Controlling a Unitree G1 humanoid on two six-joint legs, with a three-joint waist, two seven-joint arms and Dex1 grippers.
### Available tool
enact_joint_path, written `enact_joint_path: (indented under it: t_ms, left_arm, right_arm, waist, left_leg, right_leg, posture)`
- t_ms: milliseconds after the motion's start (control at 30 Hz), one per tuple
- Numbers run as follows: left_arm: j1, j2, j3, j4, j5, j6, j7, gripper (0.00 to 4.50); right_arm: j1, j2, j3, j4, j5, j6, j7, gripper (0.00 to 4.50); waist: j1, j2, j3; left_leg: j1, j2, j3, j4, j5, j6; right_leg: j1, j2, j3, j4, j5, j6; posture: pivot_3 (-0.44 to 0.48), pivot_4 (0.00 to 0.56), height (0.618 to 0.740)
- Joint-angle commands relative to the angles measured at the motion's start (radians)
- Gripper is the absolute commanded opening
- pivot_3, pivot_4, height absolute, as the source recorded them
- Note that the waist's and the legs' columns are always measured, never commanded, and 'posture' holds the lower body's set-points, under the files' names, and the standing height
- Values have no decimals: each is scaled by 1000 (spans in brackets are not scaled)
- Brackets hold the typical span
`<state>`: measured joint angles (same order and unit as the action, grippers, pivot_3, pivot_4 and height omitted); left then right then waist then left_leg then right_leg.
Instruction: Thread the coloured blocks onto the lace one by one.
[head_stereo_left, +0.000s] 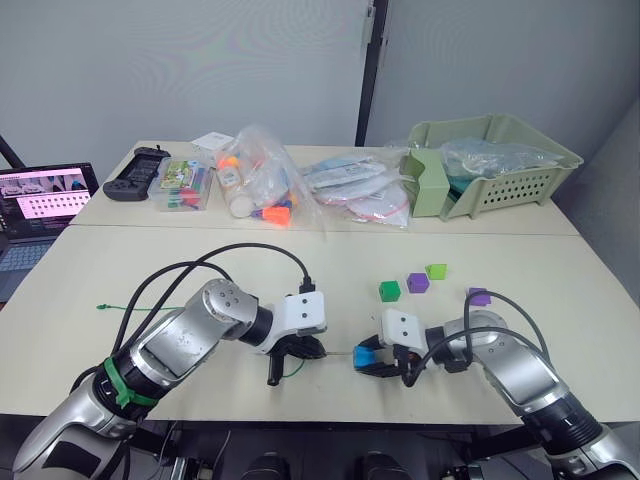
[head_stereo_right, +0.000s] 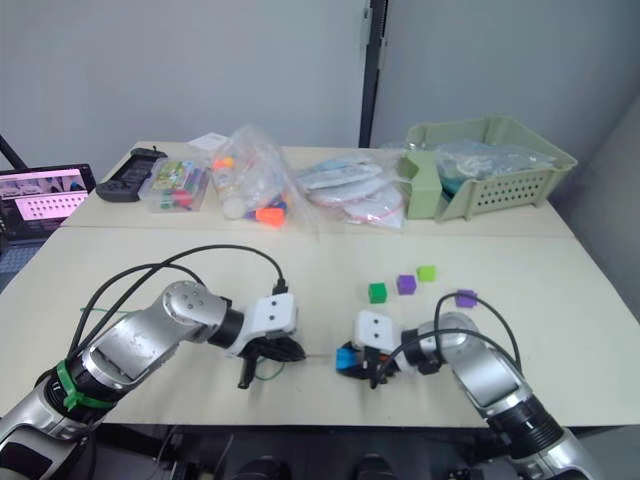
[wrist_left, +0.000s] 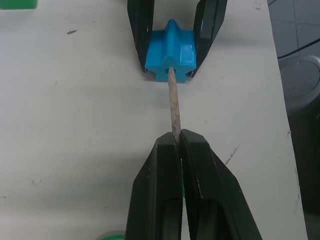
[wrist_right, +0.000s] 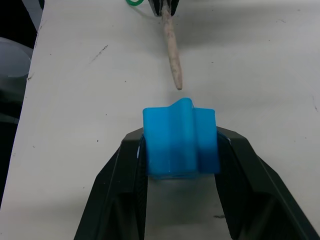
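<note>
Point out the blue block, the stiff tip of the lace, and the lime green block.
blue block (wrist_right: 180, 140), right wrist view, on its upper face between the right gripper's fingers.
lace tip (wrist_left: 173, 107), left wrist view, midway along the pale stiff stick.
lime green block (head_stereo_left: 436, 271), left eye view, on its top face.

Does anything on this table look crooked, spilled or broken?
Nothing looks spilled or broken. The thin green lace lies loose and wavy; the small green, purple and lime plastic cubes sit scattered, awaiting threading.

Right fingers (head_stereo_right: 352, 362) pinch blue block (head_stereo_right: 346, 357); left fingers (head_stereo_right: 262, 360) alongside.
</note>
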<state>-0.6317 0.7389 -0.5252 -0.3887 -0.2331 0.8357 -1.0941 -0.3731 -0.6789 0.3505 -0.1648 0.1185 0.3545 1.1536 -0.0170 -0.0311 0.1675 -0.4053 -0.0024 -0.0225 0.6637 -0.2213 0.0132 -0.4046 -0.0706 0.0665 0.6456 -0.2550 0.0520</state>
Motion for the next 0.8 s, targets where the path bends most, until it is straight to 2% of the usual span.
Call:
enact_joint_path:
  t_ms: [33,533,800]
  left_arm:
    - [-31,-18,-8,-2,18,6,10,0]
    - [-39,-49,-34,14,49,-4,7,0]
    - [-43,-130,-69,45,73,-10,37,0]
  right_arm:
    - [-6,9,23,-31,-10,22,-4,1347]
    - [-1,5,23,-92,-8,73,1,1347]
    - [-7,20,37,-125,-4,108,-14,1347]
  waist:
    - [0,0,0]
    - [0,0,0]
    - [2,0,0]
  left_leg:
    - [0,0,0,0,0,0]
    - [0,0,0,1,0,0]
    - [0,0,0,1,0,0]
  right_leg:
    - [0,0,0,0,0,0]
    - [0,1,0,0,0,0]
    - [0,1,0,0,0,0]
  posture:
    - [0,150,740]
    - [0,150,740]
    - [0,150,740]
